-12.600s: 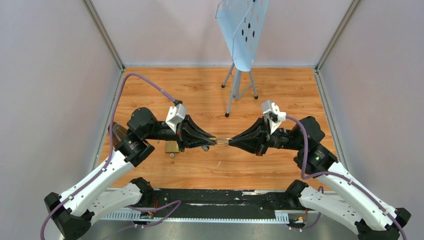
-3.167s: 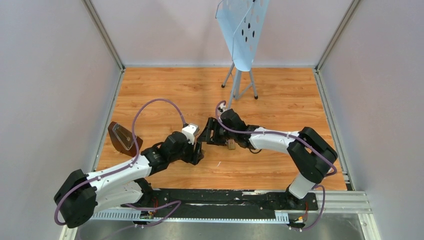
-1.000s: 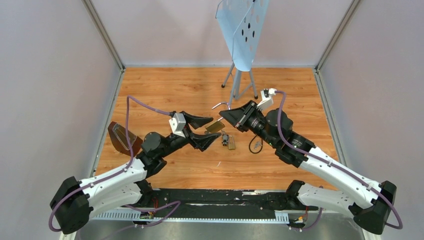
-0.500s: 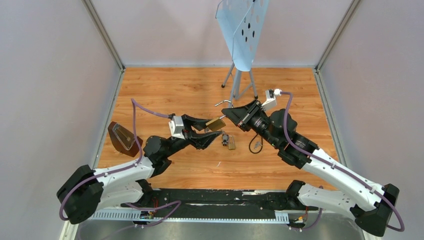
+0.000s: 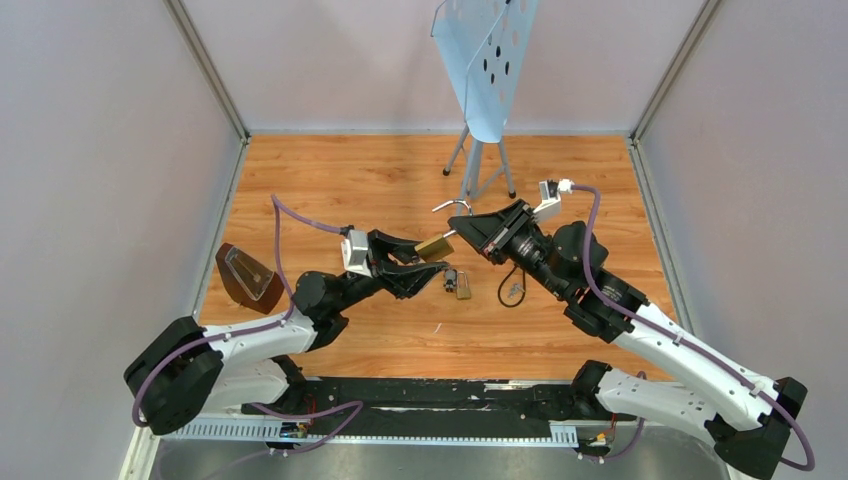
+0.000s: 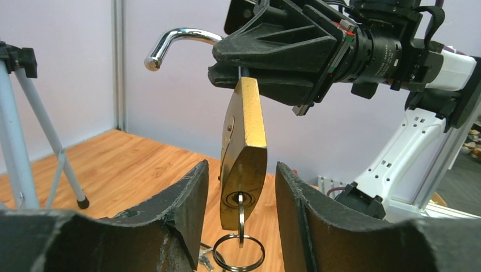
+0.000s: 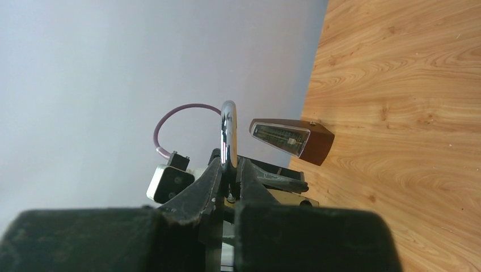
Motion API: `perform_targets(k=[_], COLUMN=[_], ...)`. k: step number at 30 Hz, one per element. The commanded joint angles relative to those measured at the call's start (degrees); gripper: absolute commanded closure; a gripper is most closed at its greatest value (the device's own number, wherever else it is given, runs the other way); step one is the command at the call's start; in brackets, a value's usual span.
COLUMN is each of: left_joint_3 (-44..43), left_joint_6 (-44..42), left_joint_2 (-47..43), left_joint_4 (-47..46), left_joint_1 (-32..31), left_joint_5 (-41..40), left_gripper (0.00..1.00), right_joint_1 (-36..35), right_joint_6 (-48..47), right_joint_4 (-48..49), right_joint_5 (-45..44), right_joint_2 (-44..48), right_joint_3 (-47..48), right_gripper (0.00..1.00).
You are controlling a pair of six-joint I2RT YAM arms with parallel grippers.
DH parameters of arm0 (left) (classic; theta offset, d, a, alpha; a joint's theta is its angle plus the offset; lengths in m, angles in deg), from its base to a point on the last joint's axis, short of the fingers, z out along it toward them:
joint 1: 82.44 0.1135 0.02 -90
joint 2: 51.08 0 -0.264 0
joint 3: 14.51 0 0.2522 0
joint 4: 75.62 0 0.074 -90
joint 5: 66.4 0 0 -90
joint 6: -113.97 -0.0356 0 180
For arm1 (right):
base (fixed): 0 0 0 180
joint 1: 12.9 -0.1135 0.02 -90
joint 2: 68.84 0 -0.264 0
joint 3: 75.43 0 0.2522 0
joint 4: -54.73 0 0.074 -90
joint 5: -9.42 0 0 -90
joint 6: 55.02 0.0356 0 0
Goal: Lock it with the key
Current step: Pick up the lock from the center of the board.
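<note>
Left gripper (image 6: 241,170) closer, apart, slim gaps beside padlock (image 6: 245,136); right gripper (image 6: 226,65) clamped on its shackle (image 6: 181,35).

1. I can read no text, number or brand in any view.
2. Brass padlock (image 6: 244,153), hanging between my left gripper's (image 6: 241,167) fingers — no lettering I can make out on its faces.
3. Brown wedge block (image 7: 292,139), beyond the right gripper's (image 7: 228,170) tips — fine marks on its pale panel, too small to read.
</note>
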Motion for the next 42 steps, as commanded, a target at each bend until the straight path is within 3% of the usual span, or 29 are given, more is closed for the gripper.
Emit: perform_targets(k=[1,14,18,20,21,24,26,30,31,35,42], left_joint_3=[-2.37,-3.69,-3.74,-3.70,-3.69,-4.40,-5.69,-9.47,-10.53,-12.28,-16.25], left_joint_6=[0.77,2.57,2.58,2.58,2.62,3.17,3.10,1.24,0.94,-0.96,-4.47], left_joint_2=[0.56,2.47,2.87,2.88,2.76,1.43,-0.40,-5.62,-6.44,-11.37,-16.72], left_joint_4=[-3.79,-3.30,-3.13,-2.77,-2.67,1.35,7.33,23.56,28.36,38.76,53.27], left_joint_1=[0.00,0.00,0.07,0.05,0.03,0.00,0.04,0.01,0.00,0.03,0.00], left_joint_5=[1.14,1.35,1.47,1.34,1.08,0.29,-0.72,-3.16,-4.35,-6.36,-5.05], left_gripper=[0.45,0.61,0.74,0.86,0.98,1.00,1.00,1.00,1.00,1.00,1.00], right_joint_1=[0.01,0.07,0.05,0.07,0.07,0.06,0.05,0.07,0.07,0.15,0.51], right_joint_6=[3.45,4.04,4.52,4.50,4.72,4.44,3.76,-1.01,-3.70,-10.81,-24.29], right_joint_4=[5.93,4.52,4.48,4.42,4.35,3.48,3.14,1.93,3.31,4.56,3.68], right_joint_5=[1.01,0.85,0.66,0.55,0.50,0.13,-0.61,-3.14,-3.37,-5.37,-4.00], right_joint_2=[1.51,1.11,1.21,1.22,1.22,1.15,1.32,3.38,4.40,10.44,21.00], right_joint_3=[1.98,1.68,1.17,1.12,1.09,0.82,-0.29,-4.86,-6.53,-12.42,-17.79], right_gripper=[1.00,1.00,1.00,1.00,1.00,1.00,0.84,0.36,0.30,0.25,0.26])
